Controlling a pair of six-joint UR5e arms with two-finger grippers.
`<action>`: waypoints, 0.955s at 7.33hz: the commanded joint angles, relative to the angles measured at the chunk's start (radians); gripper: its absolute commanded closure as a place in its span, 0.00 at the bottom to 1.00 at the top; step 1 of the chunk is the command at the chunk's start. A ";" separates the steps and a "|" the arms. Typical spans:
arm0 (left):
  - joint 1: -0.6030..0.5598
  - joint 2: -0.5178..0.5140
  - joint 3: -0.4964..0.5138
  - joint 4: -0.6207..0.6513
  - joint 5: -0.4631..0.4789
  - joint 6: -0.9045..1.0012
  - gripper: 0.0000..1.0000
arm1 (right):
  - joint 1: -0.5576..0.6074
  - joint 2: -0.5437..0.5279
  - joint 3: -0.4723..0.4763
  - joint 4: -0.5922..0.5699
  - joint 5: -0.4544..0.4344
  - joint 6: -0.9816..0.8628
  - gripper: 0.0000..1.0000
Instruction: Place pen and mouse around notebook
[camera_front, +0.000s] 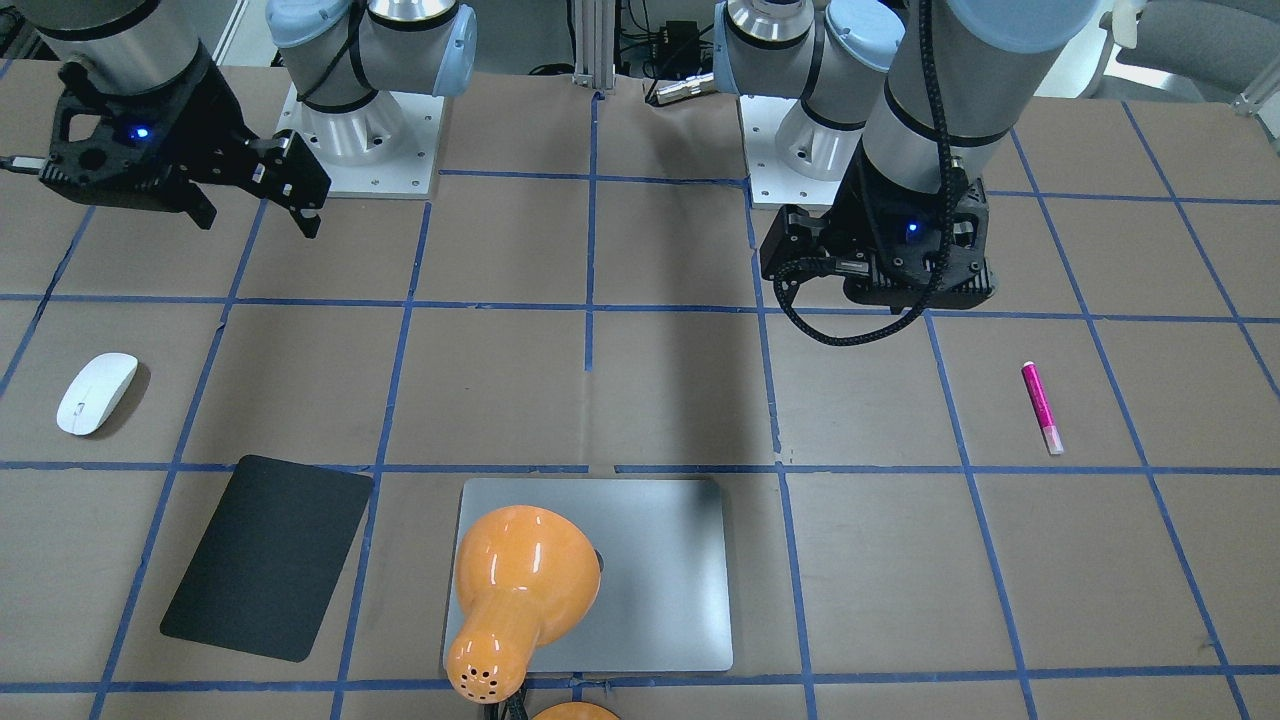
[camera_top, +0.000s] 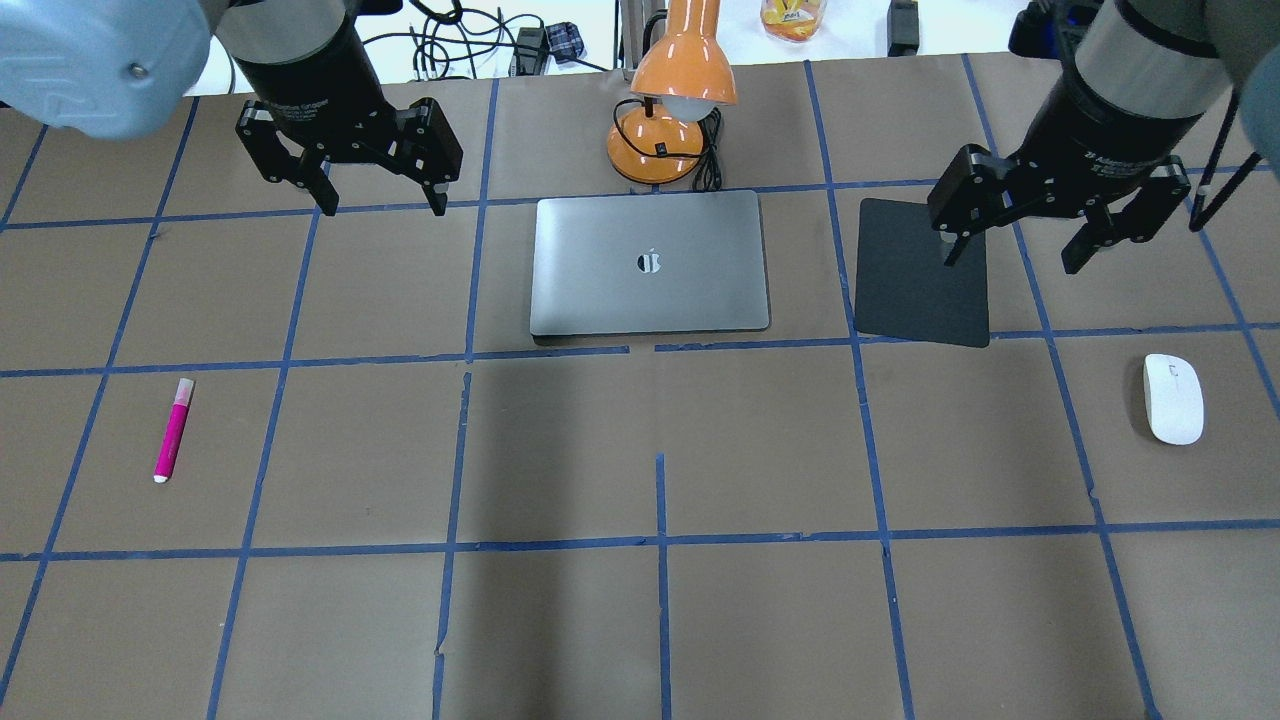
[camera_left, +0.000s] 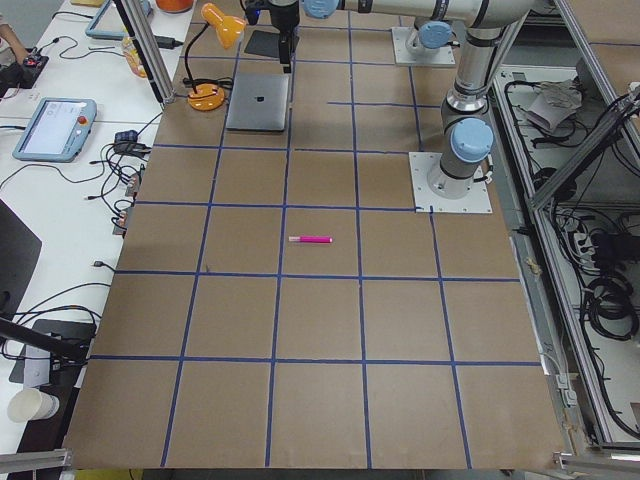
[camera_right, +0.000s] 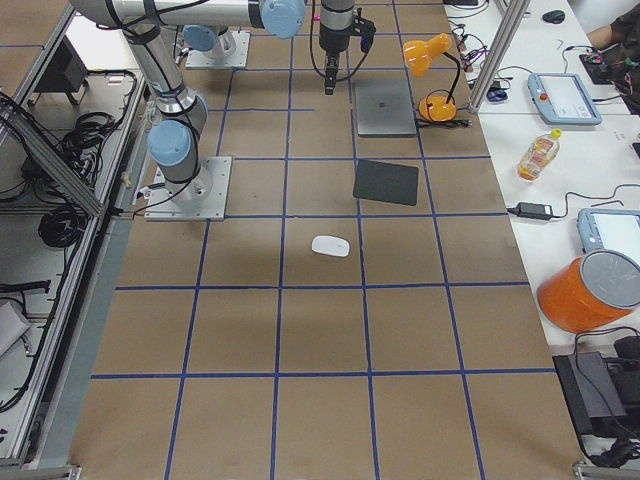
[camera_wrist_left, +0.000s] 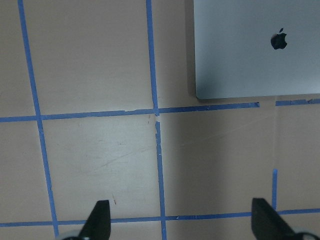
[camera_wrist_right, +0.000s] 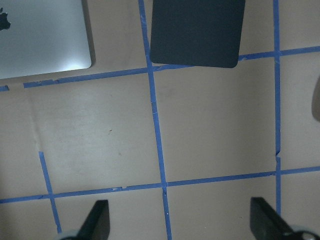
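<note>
The silver-grey notebook (camera_top: 650, 262) lies closed at the table's far middle. A magenta pen (camera_top: 172, 429) rests flat on the left side, well nearer than the notebook. On the right side sits the white mouse (camera_top: 1173, 398). My left gripper (camera_top: 383, 200) hangs open and empty above the table, just left of the notebook. My right gripper (camera_top: 1010, 258) hovers open and empty over bare table on the near side of a black mat (camera_top: 922, 272), left of the mouse. In the left wrist view the notebook's corner (camera_wrist_left: 255, 45) shows at top right.
An orange desk lamp (camera_top: 670, 110) stands behind the notebook, and its shade (camera_front: 520, 590) hangs over the lid in the front-facing view. The black mat lies right of the notebook. Blue tape lines grid the brown table. Tablets, cables and a bottle sit on side benches.
</note>
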 joint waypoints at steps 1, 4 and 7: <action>0.005 0.002 -0.005 0.000 -0.002 0.008 0.00 | -0.210 0.007 0.067 -0.022 -0.047 -0.019 0.00; 0.092 0.002 -0.086 0.005 0.055 0.018 0.00 | -0.416 0.042 0.231 -0.288 -0.089 -0.264 0.00; 0.294 -0.008 -0.190 0.038 0.146 0.168 0.00 | -0.518 0.184 0.304 -0.522 -0.089 -0.383 0.00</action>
